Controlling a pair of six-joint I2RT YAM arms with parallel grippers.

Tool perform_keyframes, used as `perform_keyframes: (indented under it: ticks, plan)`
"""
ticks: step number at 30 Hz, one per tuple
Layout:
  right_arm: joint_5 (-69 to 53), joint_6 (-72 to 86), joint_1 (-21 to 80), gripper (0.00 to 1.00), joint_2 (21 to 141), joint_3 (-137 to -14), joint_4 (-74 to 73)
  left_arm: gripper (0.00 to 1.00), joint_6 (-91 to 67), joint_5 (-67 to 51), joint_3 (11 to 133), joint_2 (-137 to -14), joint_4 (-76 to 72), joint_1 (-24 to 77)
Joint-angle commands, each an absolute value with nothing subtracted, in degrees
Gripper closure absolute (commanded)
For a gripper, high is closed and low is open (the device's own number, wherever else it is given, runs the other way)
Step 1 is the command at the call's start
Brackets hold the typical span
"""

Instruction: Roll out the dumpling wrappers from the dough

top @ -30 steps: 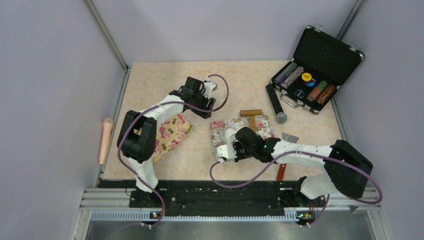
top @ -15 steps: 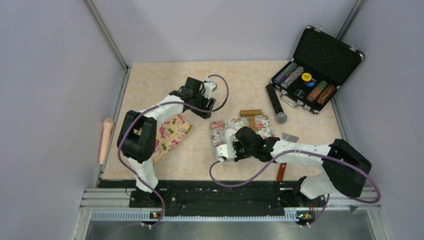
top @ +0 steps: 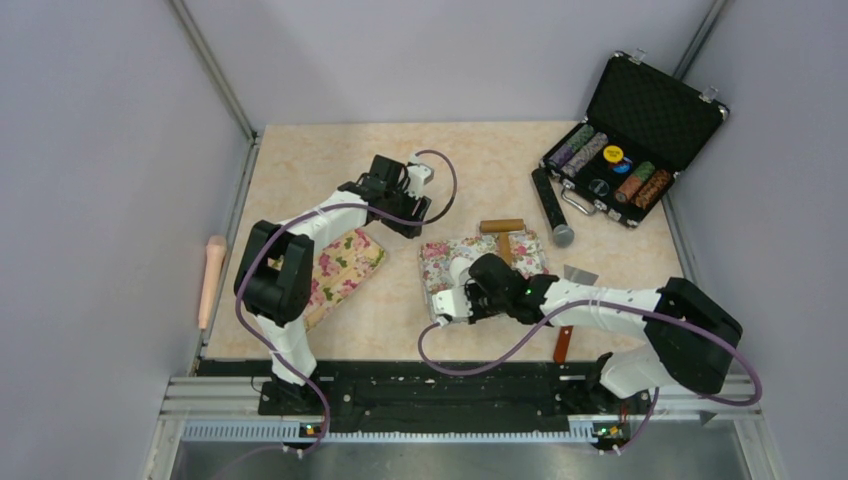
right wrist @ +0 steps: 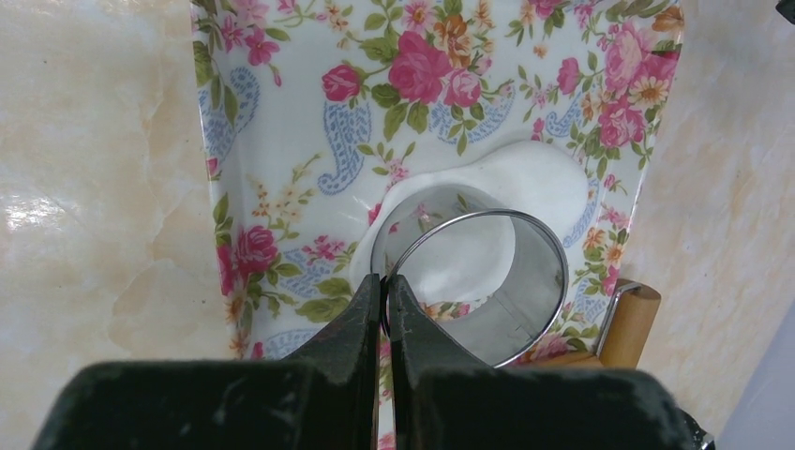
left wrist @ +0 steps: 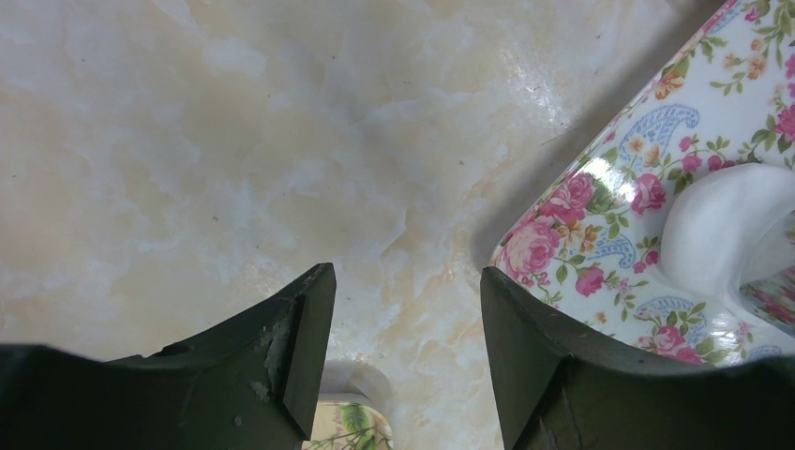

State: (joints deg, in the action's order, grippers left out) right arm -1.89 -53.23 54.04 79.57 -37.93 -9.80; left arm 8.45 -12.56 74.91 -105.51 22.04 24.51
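Note:
A flattened sheet of white dough lies on a rose-patterned tray in the middle of the table. My right gripper is shut on the near wall of the metal ring cutter. The cutter stands on the dough's near edge, with white dough and bare tray showing inside it. In the top view my right gripper is over the tray's left part. My left gripper is open and empty above bare table just left of that tray, with the dough off to its right. No dumpling wrappers are in view.
A second, yellowish floral tray lies by the left arm. A wooden-handled roller rests at the rose tray's far edge. An open case of poker chips, a black cylinder, a metal scraper and a brown-handled tool are at the right. A pink rolling pin lies outside the left edge.

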Motion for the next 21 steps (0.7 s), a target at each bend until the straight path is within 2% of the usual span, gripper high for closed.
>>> perform_keyframes:
  ticks: [1, 21]
  plan:
    - [1.64, -54.49, 55.52, 1.0, 76.49, -38.53, -8.75, 0.36, 8.34, -12.66, 74.44, -103.55, 19.7, 24.25]
    - [0.34, -53.73, 56.62, 1.0, 78.84, -37.79, -8.07, 0.36, 8.43, -12.65, 74.22, -103.24, 19.69, 24.08]
